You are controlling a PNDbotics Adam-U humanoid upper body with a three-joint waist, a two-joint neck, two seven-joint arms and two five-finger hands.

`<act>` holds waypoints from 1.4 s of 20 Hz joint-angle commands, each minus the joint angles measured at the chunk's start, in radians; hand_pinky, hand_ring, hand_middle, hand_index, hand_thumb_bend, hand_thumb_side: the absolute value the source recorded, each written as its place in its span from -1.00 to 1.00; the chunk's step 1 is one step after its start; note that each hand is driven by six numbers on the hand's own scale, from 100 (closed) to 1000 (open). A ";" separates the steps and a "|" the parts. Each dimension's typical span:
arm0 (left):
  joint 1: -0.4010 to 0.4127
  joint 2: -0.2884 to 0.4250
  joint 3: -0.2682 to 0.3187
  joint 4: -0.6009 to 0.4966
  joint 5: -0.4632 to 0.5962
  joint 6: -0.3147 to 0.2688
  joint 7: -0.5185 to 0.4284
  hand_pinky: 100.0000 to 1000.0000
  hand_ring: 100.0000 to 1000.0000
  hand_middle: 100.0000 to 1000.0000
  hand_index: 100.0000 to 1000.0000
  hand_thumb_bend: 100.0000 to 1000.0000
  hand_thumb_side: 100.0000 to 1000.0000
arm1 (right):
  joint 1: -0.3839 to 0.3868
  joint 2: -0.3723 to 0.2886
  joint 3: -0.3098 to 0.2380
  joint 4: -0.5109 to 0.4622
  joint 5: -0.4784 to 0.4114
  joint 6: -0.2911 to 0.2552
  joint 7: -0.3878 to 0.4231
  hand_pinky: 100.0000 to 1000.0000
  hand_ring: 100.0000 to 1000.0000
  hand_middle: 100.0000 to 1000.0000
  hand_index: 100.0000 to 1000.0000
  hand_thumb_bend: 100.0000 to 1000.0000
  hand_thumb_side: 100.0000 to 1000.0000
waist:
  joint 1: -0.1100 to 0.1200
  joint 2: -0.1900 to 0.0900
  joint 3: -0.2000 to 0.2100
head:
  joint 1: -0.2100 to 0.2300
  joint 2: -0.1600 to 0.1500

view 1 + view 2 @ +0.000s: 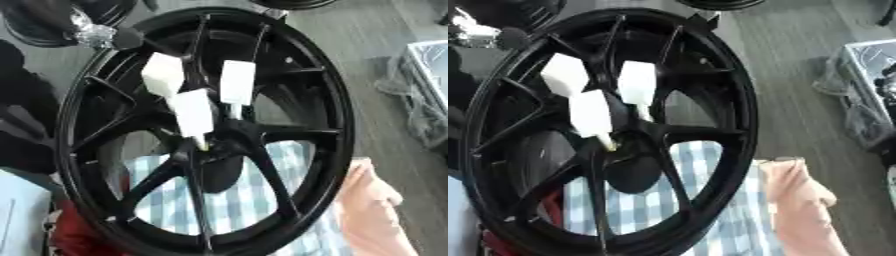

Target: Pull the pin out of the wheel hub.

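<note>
Pin (202, 144), small pale stub under white blocks (194, 112), seated at centre of black spoked wheel hub (220, 146). Left hand (129, 38) near upper rim; open or closed, impossible to tell. Draw straight along pin axis; avoid levering against spokes.

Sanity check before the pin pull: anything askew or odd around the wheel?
The black wheel leans tilted, not flat, over a blue checked cloth. White block-headed pins cluster at the hub, a hand's arm coming from upper left. A peach cloth lies crumpled at the right. No damage or spill shows.
</note>
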 commanded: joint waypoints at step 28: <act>0.004 0.021 -0.105 -0.039 0.021 -0.360 -0.335 0.97 0.79 0.57 0.73 -0.30 0.56 | -0.006 -0.036 0.009 0.002 -0.002 -0.001 0.015 0.34 0.21 0.12 0.65 -1.00 -0.05 | 0.000 -0.024 -0.012 | 0.010 0.007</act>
